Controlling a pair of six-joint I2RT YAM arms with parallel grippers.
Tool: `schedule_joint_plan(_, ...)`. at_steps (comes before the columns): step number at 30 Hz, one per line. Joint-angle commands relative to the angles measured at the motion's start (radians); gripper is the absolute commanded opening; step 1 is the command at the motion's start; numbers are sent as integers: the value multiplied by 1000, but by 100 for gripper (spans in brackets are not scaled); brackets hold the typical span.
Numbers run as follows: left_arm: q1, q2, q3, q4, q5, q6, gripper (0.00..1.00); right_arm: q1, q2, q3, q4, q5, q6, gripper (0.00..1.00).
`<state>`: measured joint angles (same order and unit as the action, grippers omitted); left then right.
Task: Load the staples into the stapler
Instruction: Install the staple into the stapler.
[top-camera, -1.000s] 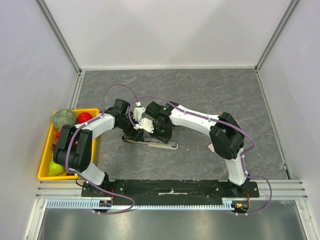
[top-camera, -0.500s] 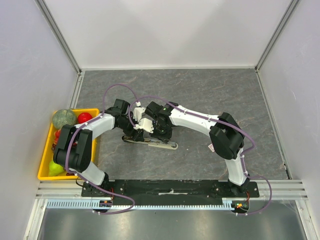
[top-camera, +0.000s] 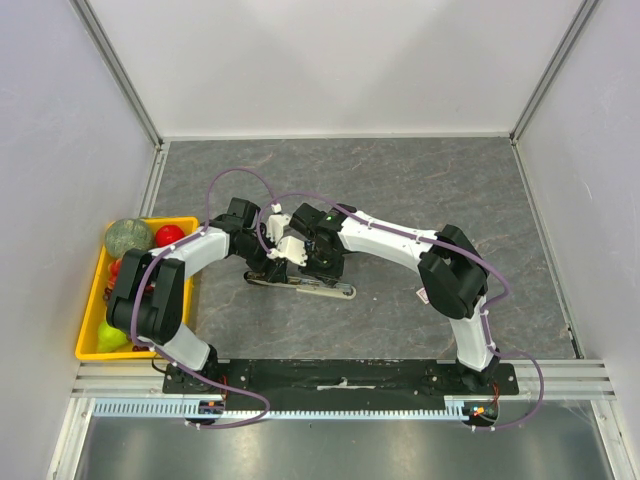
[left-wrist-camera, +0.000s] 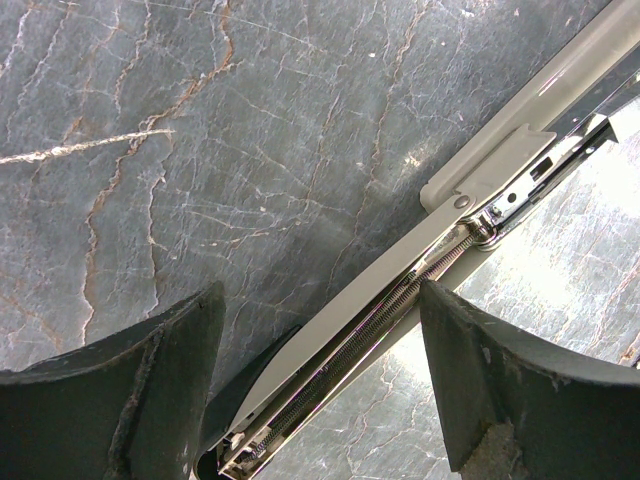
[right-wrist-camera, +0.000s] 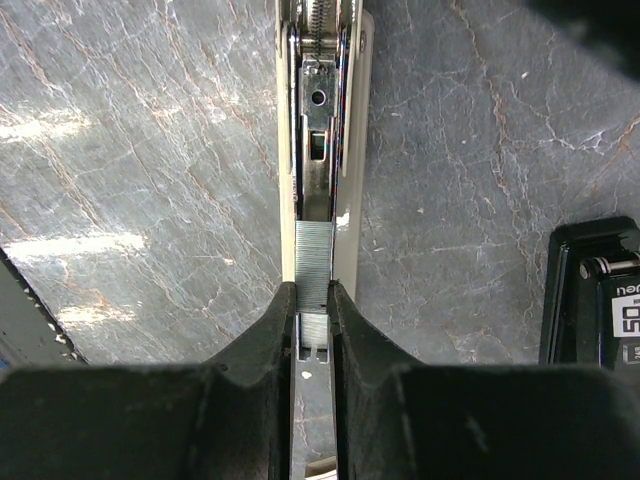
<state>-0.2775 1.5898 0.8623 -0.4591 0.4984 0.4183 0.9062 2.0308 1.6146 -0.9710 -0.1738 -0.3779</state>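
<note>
On grey tabletop (top-camera: 400, 190): pinches staples (right-wrist-camera: 313, 255) with right gripper (right-wrist-camera: 312, 300) over stapler (right-wrist-camera: 318, 150) channel; straddles stapler with left gripper (left-wrist-camera: 320, 300), wide apart.

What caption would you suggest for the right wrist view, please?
Right gripper holds a strip of staples over the open stapler on the grey stone table.

Place: a robot lab test cell.
Desk: grey marble-look top (top-camera: 400, 180), with a black mounting plate (top-camera: 340, 372) at its near edge.
Surround: plain white panels (top-camera: 340, 60) in aluminium framing (top-camera: 120, 70).
Left edge: yellow bin (top-camera: 120, 354) of fruit (top-camera: 128, 238).
</note>
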Motion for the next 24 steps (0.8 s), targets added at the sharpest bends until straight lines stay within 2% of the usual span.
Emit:
schedule_joint_plan(1, -2, 15, -23, 19, -69, 22, 84, -13, 46, -27, -46, 79, 39, 11)
schedule_joint_plan(17, -2, 15, -22, 16, -69, 22, 84, -12, 72, -27, -43, 88, 48, 11)
schedule_joint_plan(24, -2, 15, -23, 17, -69, 23, 84, -7, 77, -28, -41, 86, 50, 16)
